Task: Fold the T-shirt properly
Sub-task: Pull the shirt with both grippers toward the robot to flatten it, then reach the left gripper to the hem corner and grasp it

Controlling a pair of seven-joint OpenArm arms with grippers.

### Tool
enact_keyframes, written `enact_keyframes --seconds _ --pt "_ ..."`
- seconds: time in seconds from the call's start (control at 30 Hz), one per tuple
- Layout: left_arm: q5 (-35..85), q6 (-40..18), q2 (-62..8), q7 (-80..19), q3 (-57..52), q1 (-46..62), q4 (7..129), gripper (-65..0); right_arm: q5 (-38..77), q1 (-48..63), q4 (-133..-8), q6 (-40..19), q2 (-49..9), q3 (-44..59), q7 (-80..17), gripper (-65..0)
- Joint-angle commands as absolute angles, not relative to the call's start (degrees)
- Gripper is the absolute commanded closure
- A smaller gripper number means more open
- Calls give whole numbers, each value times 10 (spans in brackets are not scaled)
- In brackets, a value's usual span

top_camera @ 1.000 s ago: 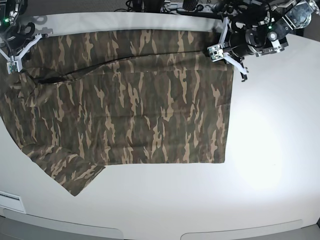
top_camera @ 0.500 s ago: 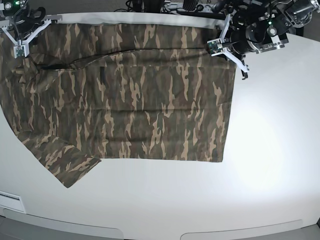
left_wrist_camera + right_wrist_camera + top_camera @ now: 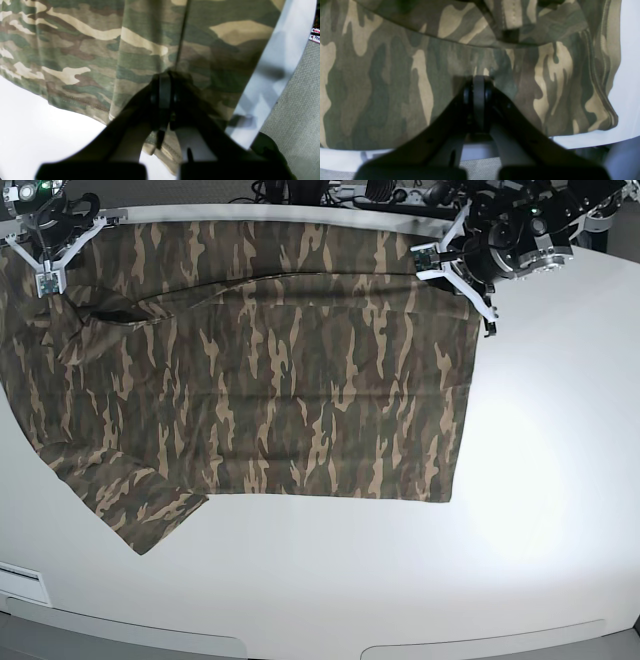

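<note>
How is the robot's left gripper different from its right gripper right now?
The left gripper sits at the T-shirt's straight hem corner, while the right gripper sits at the end with the sleeves. In the left wrist view, the left gripper has the bare white table right beside it; in the right wrist view, the right gripper has camouflage cloth on both sides. Both are shut on the T-shirt, near the table's far edge.

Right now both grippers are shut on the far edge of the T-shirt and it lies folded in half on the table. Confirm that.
Not quite. The T-shirt lies spread out, not folded in half, as the base view shows. The left gripper and right gripper are indeed shut on its far edge.
</note>
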State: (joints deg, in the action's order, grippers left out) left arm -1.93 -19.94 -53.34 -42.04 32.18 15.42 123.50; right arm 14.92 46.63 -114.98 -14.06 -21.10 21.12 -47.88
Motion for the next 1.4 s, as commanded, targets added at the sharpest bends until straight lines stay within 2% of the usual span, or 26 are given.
enact_keyframes --seconds 0.0,0.13,0.43,0.5,0.6,0.7,0.87,0.97,1.17,1.2,1.23,1.3,1.33,1.37 --pt "-30 -182 -544 -436 318 154 1238 0 146 476 -1153 -143 -213 210 -515 0" --pt "-28 -151 -545 -438 318 154 1251 0 126 476 -1176 -143 -213 210 -515 0" --pt "-68 -88 -545 -455 318 154 1331 0 114 476 -1258 -99 -221 210 -510 0" --pt "-94 -50 -545 -455 318 154 1349 0 103 476 -1271 -90 -220 210 -502 0" --pt "-145 48 -545 -446 310 154 1350 0 68 476 -1284 -72 -221 210 -481 0" --pt "-107 86 -544 -395 252 145 1350 0 32 476 -1290 -48 -221 210 -465 0" --pt "51 65 -497 -335 119 72 1271 0 25 467 -1290 -34 -221 210 -461 0" --pt "132 39 -457 -300 73 7 1157 0 2 465 -1290 -18 -221 210 -461 0" --pt "271 -9 -362 -298 49 -145 890 0 -14 450 -1290 -15 -220 210 -461 0" --pt "288 -16 -349 -298 48 -165 854 -17 -14 450 -1290 -15 -221 210 -460 0" --pt "307 -29 -338 -300 48 -183 822 -86 -14 451 -1290 -15 -221 210 -461 0" --pt "352 -76 -317 -312 48 -211 765 -263 -14 451 -1290 -15 -220 210 -461 0" --pt "371 -102 -306 -324 48 -225 740 -329 -14 451 -1290 -15 -221 210 -461 0" --pt "386 -128 -294 -345 48 -239 717 -350 -14 450 -1290 -15 -221 210 -460 0"
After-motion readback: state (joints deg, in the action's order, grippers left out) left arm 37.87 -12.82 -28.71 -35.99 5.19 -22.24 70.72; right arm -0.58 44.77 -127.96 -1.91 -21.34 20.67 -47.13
